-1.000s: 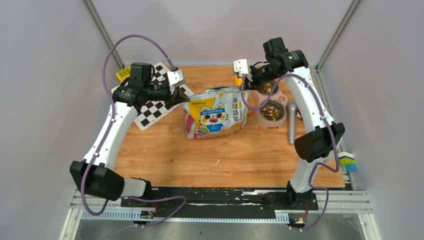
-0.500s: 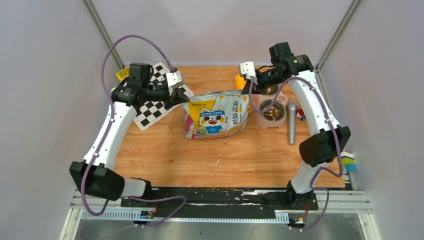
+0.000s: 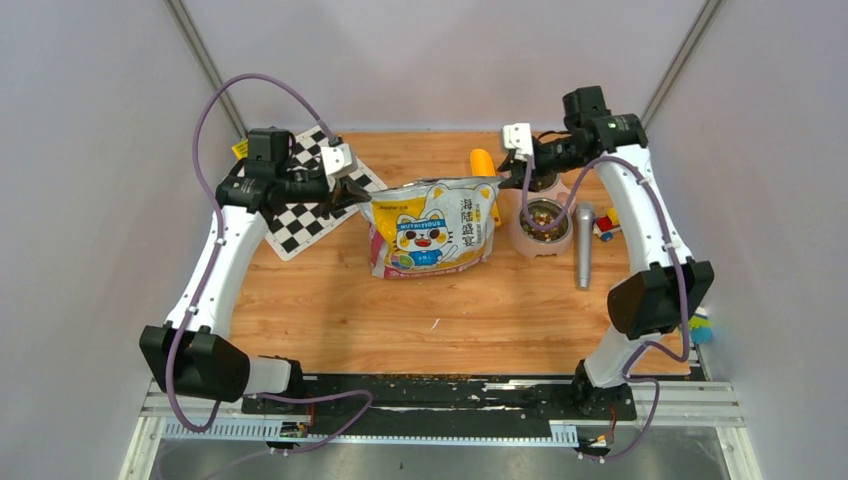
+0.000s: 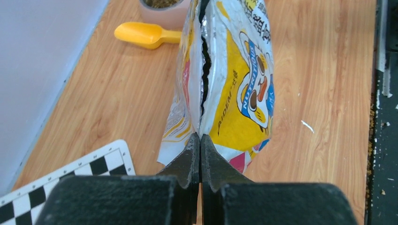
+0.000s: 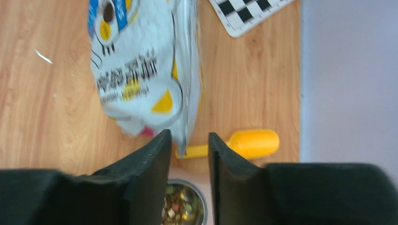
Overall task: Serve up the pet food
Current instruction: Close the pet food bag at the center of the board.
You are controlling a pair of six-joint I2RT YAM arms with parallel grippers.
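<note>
The pet food, brown kibble with some coloured bits, fills the metal insert of a pink bowl (image 3: 545,222) and shows under my right fingers in the right wrist view (image 5: 180,208). The glossy cartoon-cat bag (image 3: 432,225) stands at the table's middle. My left gripper (image 3: 356,190) is shut on the bag's top left corner (image 4: 201,138), and the bag's slit opening (image 4: 202,70) runs away from it. My right gripper (image 3: 522,168) is open and empty (image 5: 190,138), above the bowl's far side and still at the bag's right corner (image 5: 187,108). A yellow scoop (image 3: 483,160) lies behind the bag (image 5: 248,143).
A checkerboard sheet (image 3: 300,215) lies at the back left, under my left arm. A grey cylinder (image 3: 583,245) lies right of the bowl, with a small coloured toy (image 3: 605,225) beside it. A blue-green block (image 3: 697,322) sits at the right table edge.
My right gripper has moved slightly right and is starting to open at the bag's right corner, over the bowl. My left gripper has shifted slightly left. The bag's top edge looks straighter.
</note>
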